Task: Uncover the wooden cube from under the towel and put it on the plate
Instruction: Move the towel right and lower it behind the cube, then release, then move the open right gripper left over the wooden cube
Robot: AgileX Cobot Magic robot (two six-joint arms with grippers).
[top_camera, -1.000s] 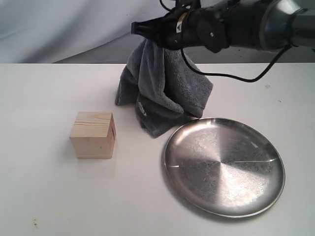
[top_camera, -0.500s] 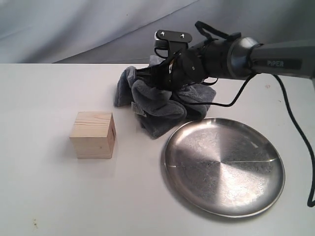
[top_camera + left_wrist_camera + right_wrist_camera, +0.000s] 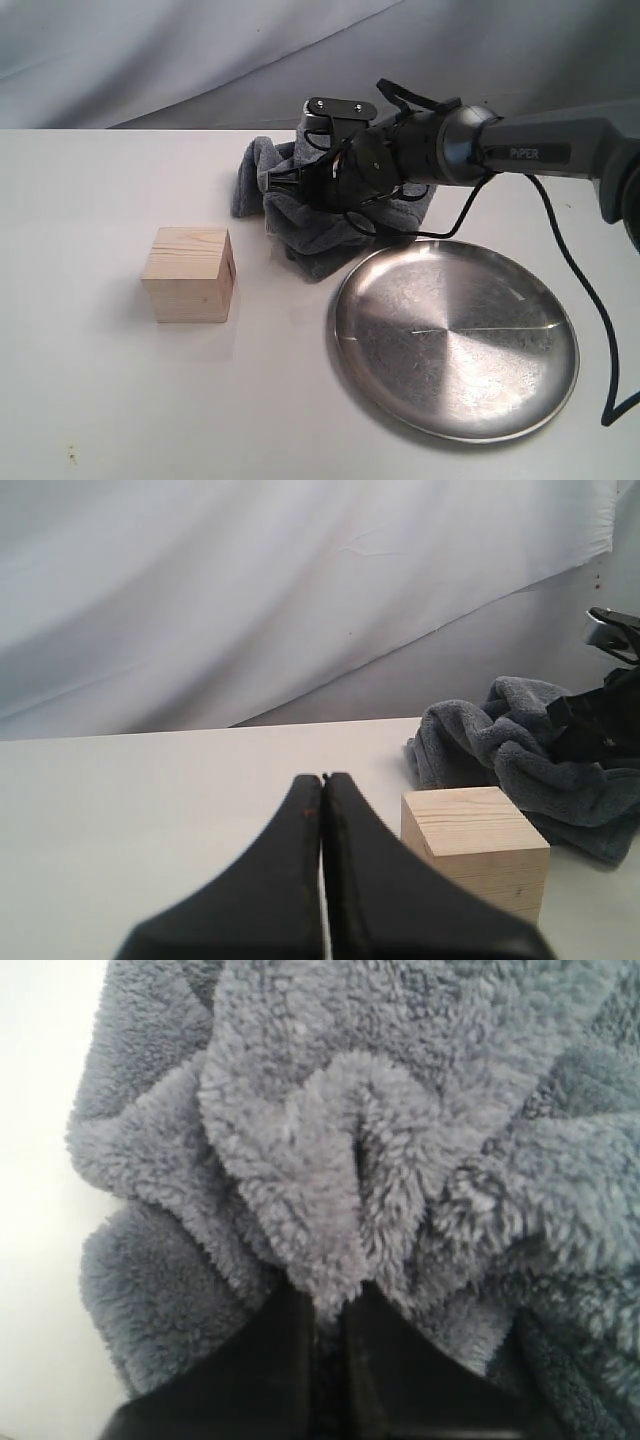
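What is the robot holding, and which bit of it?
The right gripper pinches a raised fold in the middle of the bunched towel. The left gripper is shut on nothing.

Marking: PiPER
Carrier: right arm [image 3: 560,150], on the dark forearm link behind the wrist
Lettering: pale grey, one line, capitals with a lower-case "i", running along the link
Legible in: exterior view only
Left wrist view: no readable text
Right wrist view: no readable text

Fluffy cloth towel [image 3: 320,225], grainy wooden cube [image 3: 188,273], shiny metal plate [image 3: 457,336].
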